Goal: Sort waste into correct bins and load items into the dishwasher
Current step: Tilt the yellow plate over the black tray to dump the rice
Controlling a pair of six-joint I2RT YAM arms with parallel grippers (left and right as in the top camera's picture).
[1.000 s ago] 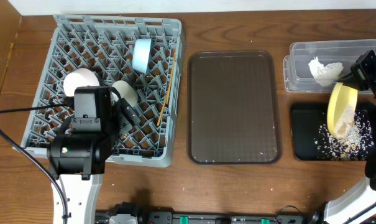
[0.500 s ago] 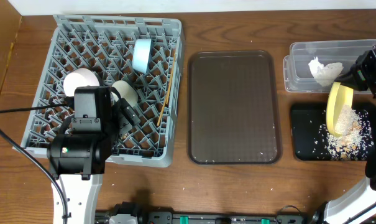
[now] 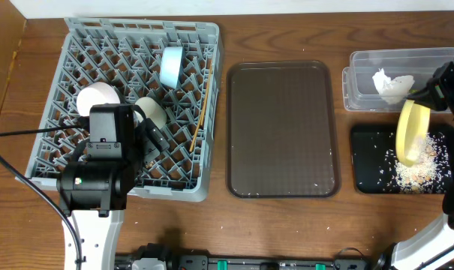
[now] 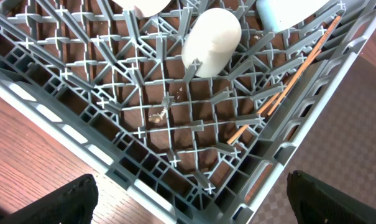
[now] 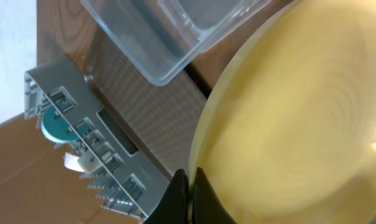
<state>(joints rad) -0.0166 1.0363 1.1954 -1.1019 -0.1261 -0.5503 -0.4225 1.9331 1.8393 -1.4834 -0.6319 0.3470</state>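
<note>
Tipping the plate (image 3: 409,135) up on its edge over the black bin (image 3: 365,146) at 4 o'clock in the overhead view, the right gripper (image 3: 422,96) has its jaws pinched shut on the plate's upper rim. The wrist view shows a dark finger pressed against that yellow edge. A heap of crumbs (image 3: 418,169) lies in the bin right under the plate, so the scraping looks nearly done. The napkin (image 3: 392,85) sits in the clear tub (image 3: 362,94) at 2 o'clock, which I take as already sorted. I cannot pick out any wrapper. At 9 o'clock the rack (image 3: 84,45) holds the blue bowl (image 3: 171,66), the pinkish-white bowl (image 3: 97,97), the cup (image 3: 151,112) and the chopsticks (image 3: 200,112) leaning along its 3 o'clock wall. The left gripper (image 4: 188,202) hangs over the rack's 5 o'clock corner with its jaws spread wide and nothing between them. The brown tray (image 3: 283,127) in the centre carries only a few pale specks near its 6 o'clock edge. By my reckoning, what remains is carrying the plate across to the rack and slotting it in.
</note>
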